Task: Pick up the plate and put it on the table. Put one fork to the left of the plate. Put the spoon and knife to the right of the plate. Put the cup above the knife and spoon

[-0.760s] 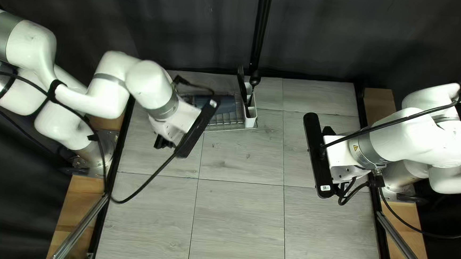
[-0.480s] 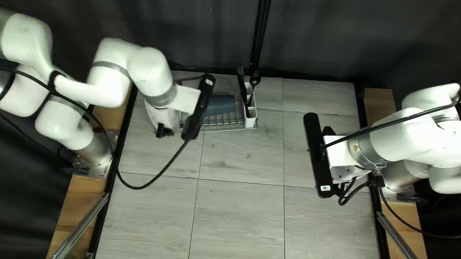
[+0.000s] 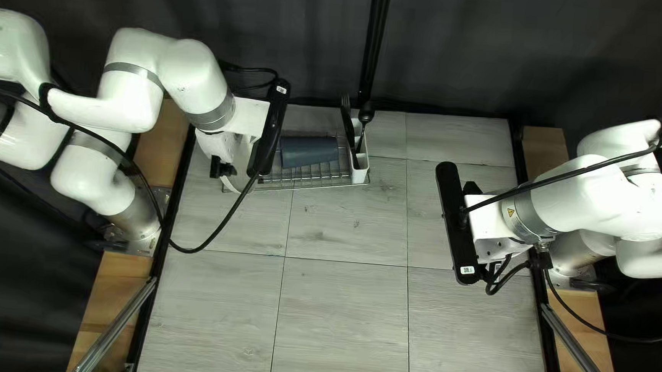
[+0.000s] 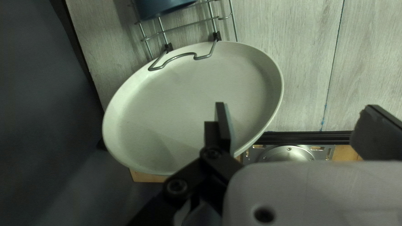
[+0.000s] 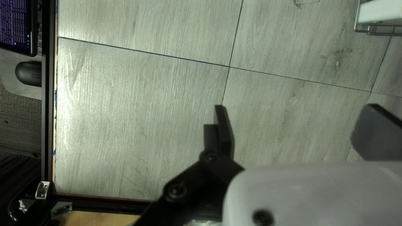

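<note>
My left gripper [image 3: 221, 168] is over the left end of the wire rack, beside the pale plate [image 3: 241, 174], which it largely hides. In the left wrist view the plate [image 4: 188, 100] leans tilted against the rack's end; my left gripper [image 4: 299, 125] stands open, one finger in front of the plate, the other off beyond its rim. A blue-grey cup [image 3: 308, 152] lies on the rack. A dark fork [image 3: 345, 112] and spoon [image 3: 365, 116] stand in the white holder [image 3: 359, 175]; I cannot single out a knife. My right gripper [image 3: 491, 228], seen also as the right gripper [image 5: 295, 129], stands open over bare table.
The wire rack [image 3: 317, 184] is near the table's far edge, the holder at its right end. A black cable [image 3: 225, 222] hangs from my left arm over the table. Beyond the table's edge are a mouse [image 5: 28, 74] and a screen [image 5: 16, 25].
My left arm has swung back and to the left in the top left view, its wrist turning, uncovering the cup and more of the rack. The right arm has stayed still.
</note>
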